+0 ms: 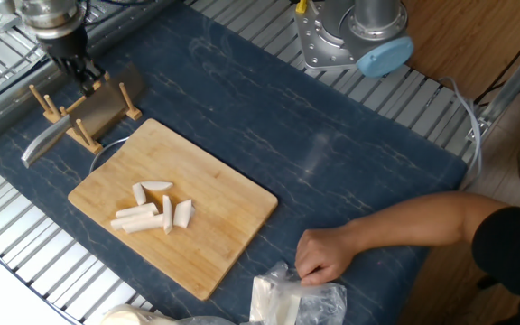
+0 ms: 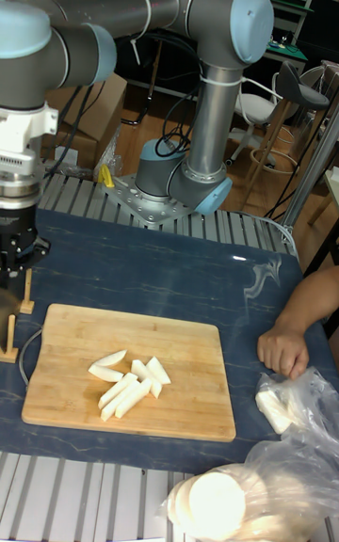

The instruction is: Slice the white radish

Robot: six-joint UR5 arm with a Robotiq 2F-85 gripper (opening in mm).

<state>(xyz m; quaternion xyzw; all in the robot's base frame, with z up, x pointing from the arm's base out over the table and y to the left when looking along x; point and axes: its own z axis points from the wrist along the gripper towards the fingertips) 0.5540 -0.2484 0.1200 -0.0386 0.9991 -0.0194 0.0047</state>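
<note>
Partly hidden tool above knife

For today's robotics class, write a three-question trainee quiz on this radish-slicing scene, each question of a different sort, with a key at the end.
1. True or false: the white radish lies in several cut pieces on the cutting board.
2. Multiple choice: where is the knife? A) flat on the board among the pieces; B) at the wooden rack beside the board's far left corner, under the gripper; C) in the person's hand.
3. Fill in: the person's hand rests on the dark mat next to a clear plastic ____.

Key: 1 true; 2 B; 3 bag.
</note>
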